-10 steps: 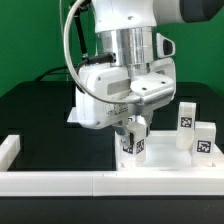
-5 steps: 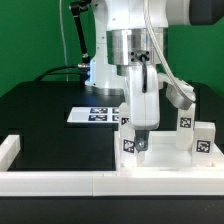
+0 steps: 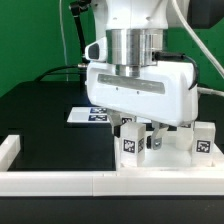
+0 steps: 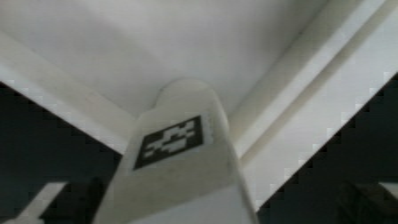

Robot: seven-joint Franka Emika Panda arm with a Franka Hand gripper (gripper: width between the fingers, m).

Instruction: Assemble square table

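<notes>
The square table's white slab (image 3: 170, 160) lies flat at the exterior view's right, behind the front rail. My gripper (image 3: 132, 133) comes straight down and is open around a short white tagged leg (image 3: 131, 146) that stands upright at the slab's near left corner. The wide white hand sits just above the top of this leg. A second tagged leg (image 3: 203, 140) stands upright on the slab's right side. In the wrist view the first leg (image 4: 173, 150) with its tag runs down the middle, with the slab's rimmed face (image 4: 267, 50) behind it. A dark fingertip (image 4: 39, 203) shows beside the leg.
A long low white border rail (image 3: 60, 181) runs along the front, with a raised end (image 3: 8, 147) at the exterior view's left. The marker board (image 3: 90, 113) lies on the black table behind the arm. A green wall stands at the back.
The hand has turned about its upright axis on the leg and now faces the exterior camera broadside. The leg stays at the same corner of the slab.
</notes>
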